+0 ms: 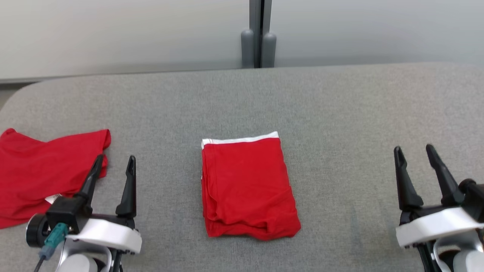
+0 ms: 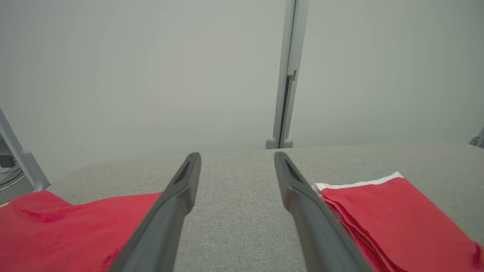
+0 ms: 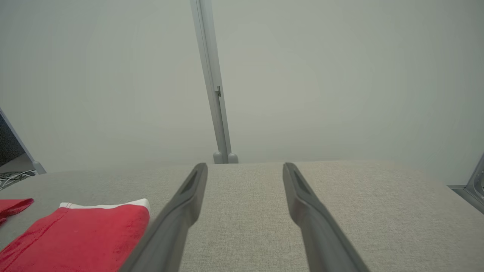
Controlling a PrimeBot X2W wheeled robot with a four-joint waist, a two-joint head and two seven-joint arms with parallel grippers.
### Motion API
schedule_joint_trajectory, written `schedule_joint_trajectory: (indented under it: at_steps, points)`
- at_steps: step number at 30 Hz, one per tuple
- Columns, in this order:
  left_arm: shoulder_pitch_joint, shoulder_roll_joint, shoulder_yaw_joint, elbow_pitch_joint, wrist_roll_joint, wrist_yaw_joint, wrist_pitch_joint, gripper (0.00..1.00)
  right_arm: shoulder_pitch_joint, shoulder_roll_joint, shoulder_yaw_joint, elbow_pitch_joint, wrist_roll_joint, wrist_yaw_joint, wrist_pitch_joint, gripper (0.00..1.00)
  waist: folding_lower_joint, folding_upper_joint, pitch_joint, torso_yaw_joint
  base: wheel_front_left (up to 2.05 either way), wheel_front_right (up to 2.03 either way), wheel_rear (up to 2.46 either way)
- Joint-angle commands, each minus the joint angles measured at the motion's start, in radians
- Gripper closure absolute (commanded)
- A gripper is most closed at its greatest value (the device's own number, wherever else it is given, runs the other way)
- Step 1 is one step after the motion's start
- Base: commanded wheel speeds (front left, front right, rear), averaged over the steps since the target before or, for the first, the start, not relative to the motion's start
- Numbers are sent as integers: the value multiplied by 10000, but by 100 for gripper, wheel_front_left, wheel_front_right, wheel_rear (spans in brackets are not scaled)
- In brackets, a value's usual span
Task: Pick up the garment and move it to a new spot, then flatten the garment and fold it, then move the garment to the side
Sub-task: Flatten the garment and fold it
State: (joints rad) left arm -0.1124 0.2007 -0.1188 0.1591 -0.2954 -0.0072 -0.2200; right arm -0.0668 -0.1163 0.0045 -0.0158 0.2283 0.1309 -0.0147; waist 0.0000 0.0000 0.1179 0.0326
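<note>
A red garment [image 1: 247, 185] with a white band along its far edge lies folded into a neat rectangle in the middle of the grey table [image 1: 340, 113]. The same garment [image 2: 393, 215] lies to the right of the fingers in the left wrist view, and the garment [image 3: 75, 238] sits at the lower left in the right wrist view. My left gripper [image 1: 115, 162] stands open at the lower left, well left of the folded garment, nothing between its fingers. At the lower right my right gripper [image 1: 414, 151] is open and empty, far right of it.
A second red cloth [image 1: 45, 170] lies spread and rumpled at the table's left edge, partly behind my left gripper's fingers. A grey post [image 1: 259, 34] rises behind the table's far edge against a pale wall. Bare table surface lies between the folded garment and my right gripper.
</note>
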Motion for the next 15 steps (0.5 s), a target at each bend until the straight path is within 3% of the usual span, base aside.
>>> schedule_joint_trajectory:
  at_steps: [1,15]
  points:
    - [301,52,-15,0,8,76,12,0,381,-85,-11,-100,-47,-3,167,0,0,0,-609,8,0,0,0]
    - [1448,149,-206,-321,-5,287,330,0,2045,-344,-206,-1385,-95,-3,1116,0,0,0,-1717,107,0,0,0]
